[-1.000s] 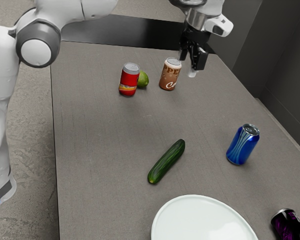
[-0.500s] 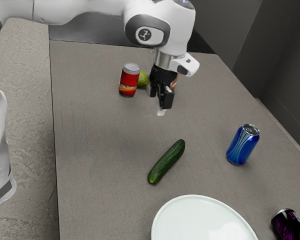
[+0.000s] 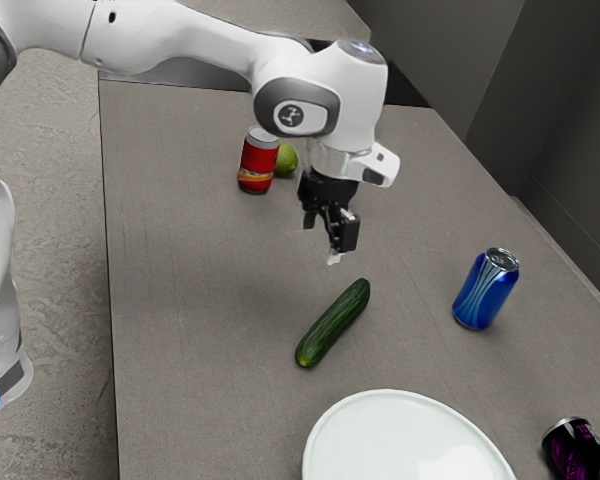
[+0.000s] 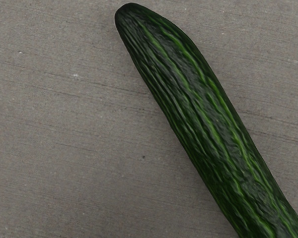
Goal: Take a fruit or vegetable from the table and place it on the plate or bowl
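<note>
Exterior view gives us our gripper [image 3: 327,238] hanging above the table [image 3: 200,300], fingers apart with nothing between them; the cucumber [image 3: 333,322] lies flat on the table, nearer the camera than the gripper and clear of it; it runs aslant, its far end toward the gripper, its near end toward the exterior view's left; the plate [image 3: 400,440] sits at the front, near the cucumber's near end but apart from it; a red can [image 3: 259,160] and a lime [image 3: 286,158] stand close together behind the arm; a blue can [image 3: 485,289] stands toward the exterior view's right; in the wrist view the cucumber [image 4: 203,129] lies under our hand, one rounded tip in sight.
</note>
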`<state>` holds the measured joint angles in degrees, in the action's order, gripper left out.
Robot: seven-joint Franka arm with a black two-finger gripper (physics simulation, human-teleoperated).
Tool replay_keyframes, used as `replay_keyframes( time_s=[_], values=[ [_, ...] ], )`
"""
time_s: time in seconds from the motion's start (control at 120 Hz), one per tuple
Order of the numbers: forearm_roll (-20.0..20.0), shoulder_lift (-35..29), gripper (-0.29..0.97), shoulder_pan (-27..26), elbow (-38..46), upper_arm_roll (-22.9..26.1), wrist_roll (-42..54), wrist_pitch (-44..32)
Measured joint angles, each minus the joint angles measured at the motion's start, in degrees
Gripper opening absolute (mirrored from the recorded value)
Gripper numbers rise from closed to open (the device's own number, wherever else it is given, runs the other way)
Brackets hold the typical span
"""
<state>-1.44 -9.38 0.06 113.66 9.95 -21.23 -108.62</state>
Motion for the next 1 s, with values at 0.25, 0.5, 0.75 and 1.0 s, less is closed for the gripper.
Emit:
replay_keyframes(
  time_s=[0.25, 0.5, 0.75, 1.0],
  values=[
    [-0.6, 2.6, 0.68, -0.1, 1.7, 1.9, -4.1, -4.1],
    [-0.7, 3.9, 0.68, -0.2, 1.8, 3.6, -7.0, -6.2],
    [-0.5, 9.4, 0.68, -0.3, -1.1, 3.8, -9.0, -8.1],
    [-0.4, 11.6, 0.68, 0.1, -1.3, 3.6, -10.3, -9.9]
  ],
)
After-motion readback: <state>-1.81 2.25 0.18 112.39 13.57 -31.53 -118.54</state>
